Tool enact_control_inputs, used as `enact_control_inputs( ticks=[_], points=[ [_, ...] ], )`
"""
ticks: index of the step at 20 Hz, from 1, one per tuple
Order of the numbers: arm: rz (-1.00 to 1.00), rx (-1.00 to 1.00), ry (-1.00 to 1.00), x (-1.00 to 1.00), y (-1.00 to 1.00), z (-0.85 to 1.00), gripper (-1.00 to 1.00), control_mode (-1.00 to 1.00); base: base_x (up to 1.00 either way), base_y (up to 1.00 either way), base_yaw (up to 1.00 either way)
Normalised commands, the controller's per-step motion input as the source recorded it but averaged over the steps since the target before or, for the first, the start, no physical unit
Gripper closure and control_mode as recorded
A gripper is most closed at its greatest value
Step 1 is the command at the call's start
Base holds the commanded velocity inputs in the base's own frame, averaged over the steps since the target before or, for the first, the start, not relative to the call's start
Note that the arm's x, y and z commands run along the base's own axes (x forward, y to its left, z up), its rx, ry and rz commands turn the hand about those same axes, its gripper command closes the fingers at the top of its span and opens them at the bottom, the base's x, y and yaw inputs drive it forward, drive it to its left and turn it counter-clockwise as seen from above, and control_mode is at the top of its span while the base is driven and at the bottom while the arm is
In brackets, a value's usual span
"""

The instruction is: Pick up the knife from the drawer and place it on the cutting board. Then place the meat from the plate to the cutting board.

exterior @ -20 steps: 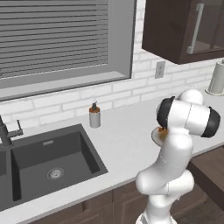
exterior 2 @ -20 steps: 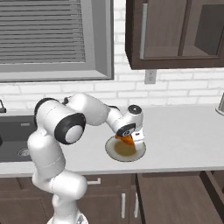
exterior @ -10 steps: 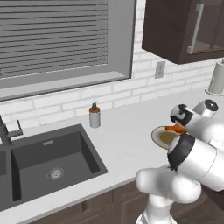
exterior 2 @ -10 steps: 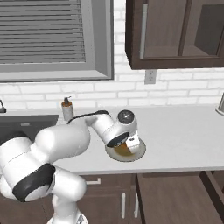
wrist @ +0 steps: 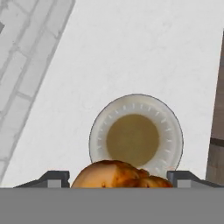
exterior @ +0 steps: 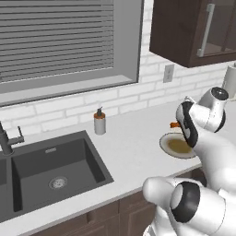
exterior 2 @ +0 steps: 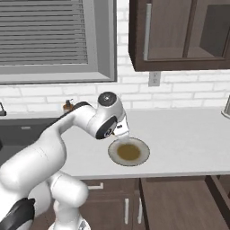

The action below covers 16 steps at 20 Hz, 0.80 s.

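Now the meat [wrist: 120, 174] is up off the plate [wrist: 170, 135], held between the wide fingers [wrist: 54, 178] at the bottom of the hand view, so it can go to the cutting board next.

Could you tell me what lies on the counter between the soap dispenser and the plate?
Nothing: in the left base view the stretch of white counter between the soap dispenser and the plate is bare.
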Motion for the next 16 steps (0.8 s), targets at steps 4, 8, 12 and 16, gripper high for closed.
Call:
enact_control_inputs(
  ticks=[4,8,12,16],
  points=[
    [0.10,-0.05,0.00,-0.53,0.27,0.37,1.00,1.00,-0.25,0.08,0.04],
    [0.00,0.00,0.00,0.00,0.00,0.00,1.00,1.00,-1.00,0.35,0.21],
    [0.00,0.00,0.00,0.00,0.00,0.00,1.00,1.00,-1.00,0.43,0.24],
    [0.00,0.00,0.00,0.00,0.00,0.00,1.00,1.00,-0.90,0.96,0.29]
  ],
)
